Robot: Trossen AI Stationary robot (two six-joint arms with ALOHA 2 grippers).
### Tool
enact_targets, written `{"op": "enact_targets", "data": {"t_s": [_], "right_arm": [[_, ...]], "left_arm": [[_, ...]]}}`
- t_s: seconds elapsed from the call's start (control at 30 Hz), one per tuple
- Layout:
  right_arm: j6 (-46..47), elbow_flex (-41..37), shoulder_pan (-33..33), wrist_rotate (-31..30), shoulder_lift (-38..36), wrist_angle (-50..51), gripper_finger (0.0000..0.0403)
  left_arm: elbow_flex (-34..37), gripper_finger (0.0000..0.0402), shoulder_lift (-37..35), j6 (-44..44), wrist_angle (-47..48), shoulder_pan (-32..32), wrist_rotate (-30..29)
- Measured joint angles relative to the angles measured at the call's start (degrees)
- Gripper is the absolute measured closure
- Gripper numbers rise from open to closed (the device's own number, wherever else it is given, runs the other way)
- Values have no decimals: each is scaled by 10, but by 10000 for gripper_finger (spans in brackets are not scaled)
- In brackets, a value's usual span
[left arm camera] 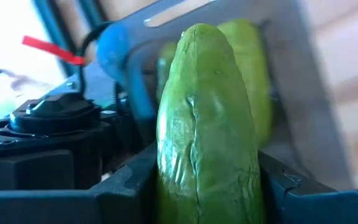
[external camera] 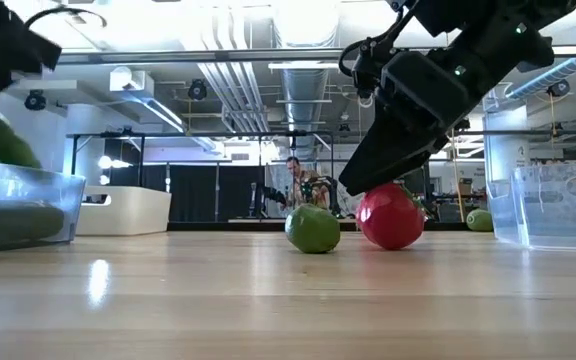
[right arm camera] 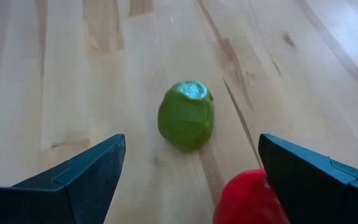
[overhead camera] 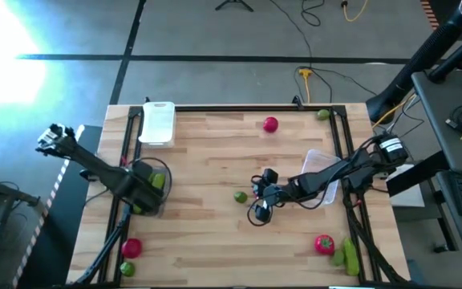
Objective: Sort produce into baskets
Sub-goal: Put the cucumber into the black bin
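Observation:
My left gripper point(overhead camera: 147, 191) is at the table's left edge, above a clear tub point(external camera: 28, 205), and is shut on a long green cucumber point(left arm camera: 207, 124). Another cucumber point(external camera: 8, 222) lies in that tub. My right gripper point(right arm camera: 191, 142) hangs open near the table's middle, tilted down. A small green lime point(right arm camera: 186, 115) rests on the wood just ahead of its fingers. A red tomato point(right arm camera: 250, 199) sits close under one finger point(right arm camera: 309, 180); I cannot tell whether they touch. My left gripper pinches the cucumber's two long sides point(left arm camera: 166, 180) between its two fingers. The fingers point steeply down and the cucumber runs on past them, along their line. It hangs above the tub, over the cucumber lying there.
A white tray point(overhead camera: 157, 122) stands at the far left and a second clear tub point(overhead camera: 321, 164) lies under my right arm. Loose produce: a tomato point(overhead camera: 270, 124) and lime point(overhead camera: 323, 115) at the far side, a tomato point(overhead camera: 323, 243) and cucumbers point(overhead camera: 345, 255) near right, a tomato point(overhead camera: 131, 247) near left.

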State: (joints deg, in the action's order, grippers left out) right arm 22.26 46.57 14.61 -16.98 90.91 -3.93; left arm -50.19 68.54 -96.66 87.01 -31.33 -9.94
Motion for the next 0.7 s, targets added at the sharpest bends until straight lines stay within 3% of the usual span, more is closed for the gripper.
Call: {"op": "enact_targets", "data": {"t_s": [0.33,0.53,0.7], "right_arm": [[-11,-1,1,11,-16,4,42],[-21,-1,1,10,-30,6,42],[-25,-1,1,9,-52,8,42]], "left_arm": [[34,219,99,-11,-10,0,8],[24,202,104,27,-9,0,4],[-7,158,82,52,28,0,-17]]}}
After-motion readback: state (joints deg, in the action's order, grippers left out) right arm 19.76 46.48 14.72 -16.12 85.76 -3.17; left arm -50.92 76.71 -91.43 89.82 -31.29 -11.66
